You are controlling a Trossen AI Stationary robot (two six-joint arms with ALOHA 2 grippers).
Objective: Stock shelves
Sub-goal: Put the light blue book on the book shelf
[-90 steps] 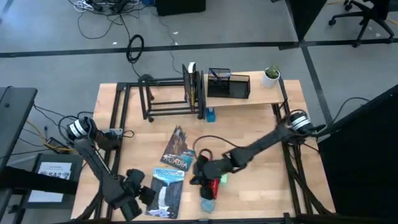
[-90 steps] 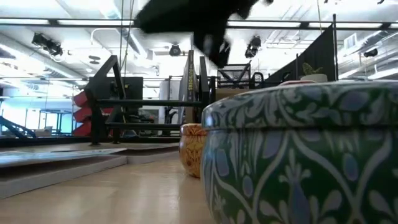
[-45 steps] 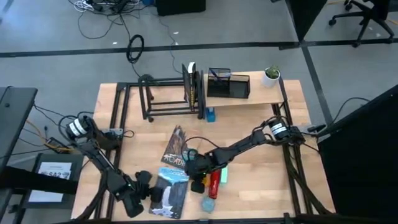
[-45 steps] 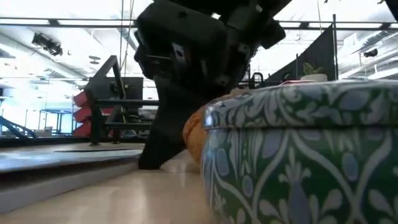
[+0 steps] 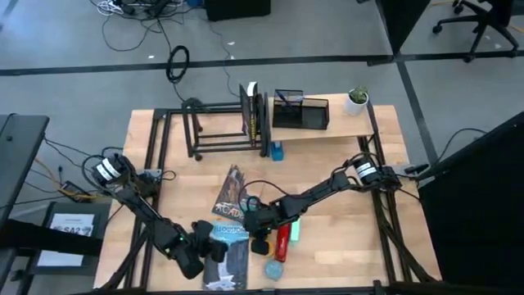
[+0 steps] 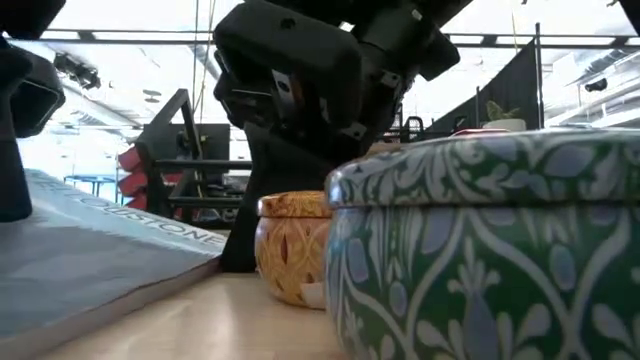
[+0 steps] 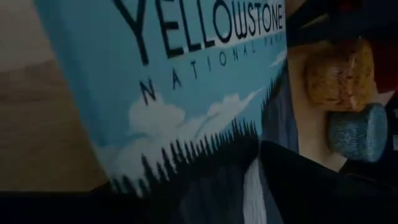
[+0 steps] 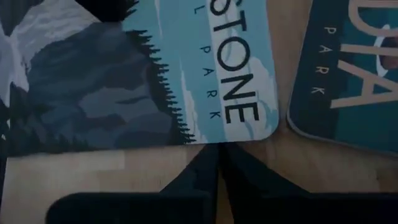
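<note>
The Yellowstone book point(image 5: 232, 250) lies near the table's front, its left side raised off the wood point(image 6: 90, 245). My left gripper point(image 5: 205, 250) is shut on that left side. My right gripper point(image 5: 256, 223) is shut, its tips down at the book's right edge point(image 8: 217, 149), beside a small yellow jar point(image 6: 292, 248). The Acadia book point(image 5: 233, 192) lies flat behind. At the far edge stand the shelves: the black rack point(image 5: 217, 127) and the wooden plank point(image 5: 344, 127). My left gripper pinches the Yellowstone book's left side, one finger point(image 7: 298, 180) lying on the cover; the other is hidden under the book. It comes level from the table's left. The book tilts, left side up, right edge on the table. My right gripper's shut fingertips point(image 8: 211, 163) stand on the table at the book's right edge point(image 6: 215, 262), pointing down; whether they touch the book I cannot tell.
A red item point(image 5: 282, 242), a green item point(image 5: 294, 230) and a patterned green tin point(image 6: 490, 250) lie right of the book. Upright books point(image 5: 252, 115) stand at the rack's right end. A mesh organizer point(image 5: 301, 112) and a small plant point(image 5: 356, 100) sit on the plank.
My right gripper has come down and toward the table's left, to the book's right edge. My left gripper has moved toward the table's right onto the book's left side. That side has lifted, while the right edge stays on the table.
</note>
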